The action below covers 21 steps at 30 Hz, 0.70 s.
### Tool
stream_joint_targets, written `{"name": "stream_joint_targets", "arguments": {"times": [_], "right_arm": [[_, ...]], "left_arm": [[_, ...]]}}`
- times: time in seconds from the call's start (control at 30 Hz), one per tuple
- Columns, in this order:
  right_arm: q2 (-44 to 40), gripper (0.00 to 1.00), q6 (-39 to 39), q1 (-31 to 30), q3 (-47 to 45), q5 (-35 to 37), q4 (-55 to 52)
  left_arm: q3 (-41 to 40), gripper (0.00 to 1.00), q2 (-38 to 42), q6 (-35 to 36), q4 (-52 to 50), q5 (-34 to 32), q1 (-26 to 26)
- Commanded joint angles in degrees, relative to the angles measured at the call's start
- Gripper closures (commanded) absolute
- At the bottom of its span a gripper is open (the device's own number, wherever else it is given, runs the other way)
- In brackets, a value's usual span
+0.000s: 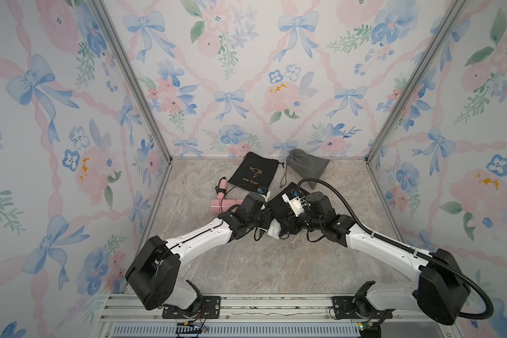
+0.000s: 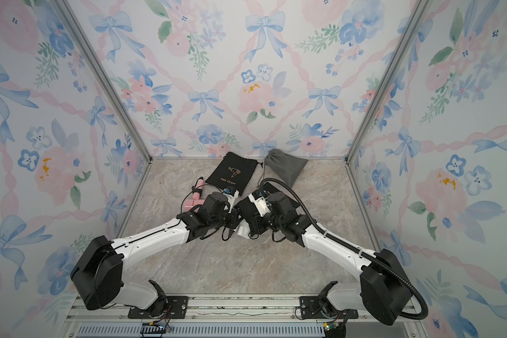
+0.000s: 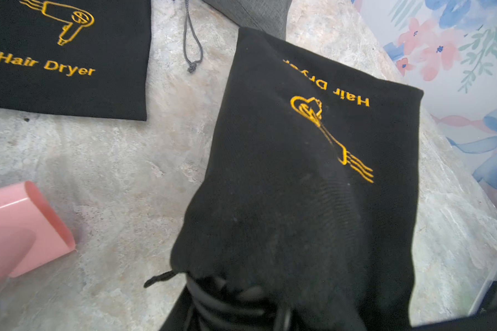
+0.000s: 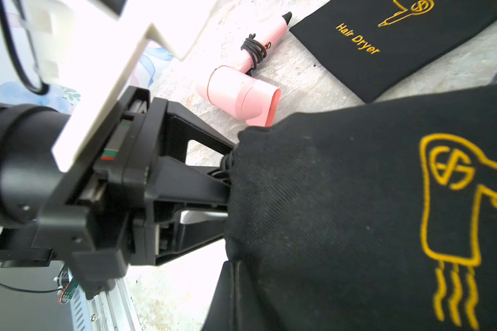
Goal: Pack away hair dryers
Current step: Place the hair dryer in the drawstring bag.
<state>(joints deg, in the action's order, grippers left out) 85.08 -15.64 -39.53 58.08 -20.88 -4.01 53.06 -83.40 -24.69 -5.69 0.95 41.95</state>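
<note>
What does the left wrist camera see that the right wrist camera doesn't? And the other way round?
Only the left wrist view shows a corner of the grey pouch. Only the right wrist view shows the left gripper, its fingers reaching into the nearer black pouch's mouth, and the pink hair dryer's cord-wrapped handle; the left wrist view catches just its nozzle end. Both show the pink hair dryer, the flat black pouch printed Hair Dryer, and the nearer black pouch.

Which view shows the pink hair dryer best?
The right wrist view: the pink hair dryer shows nearly whole, with barrel, handle and wrapped black cord. The left wrist view catches only its nozzle end. In both top views it is small and partly hidden by the left arm.
</note>
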Motion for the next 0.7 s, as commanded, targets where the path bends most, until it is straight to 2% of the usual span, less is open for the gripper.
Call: {"name": "stream_joint_targets", "arguments": {"times": [0.0, 0.37, 0.67], "right_arm": [[1.58, 1.0, -0.08, 0.15, 1.95, -1.94, 0.09], [-0.07, 1.0, -1.41, 3.6, -1.81, -2.93, 2.68], [-1.81, 1.0, -1.19, 5.62, -5.63, -4.77, 2.97]], "left_arm": [[1.97, 0.74, -0.57, -0.77, 4.56, 2.55, 0.34], [1.1, 0.73, -4.37, 2.52, 8.01, 14.76, 1.02], [0.56, 0.74, -5.04, 2.35, 13.58, 15.24, -0.04]]}}
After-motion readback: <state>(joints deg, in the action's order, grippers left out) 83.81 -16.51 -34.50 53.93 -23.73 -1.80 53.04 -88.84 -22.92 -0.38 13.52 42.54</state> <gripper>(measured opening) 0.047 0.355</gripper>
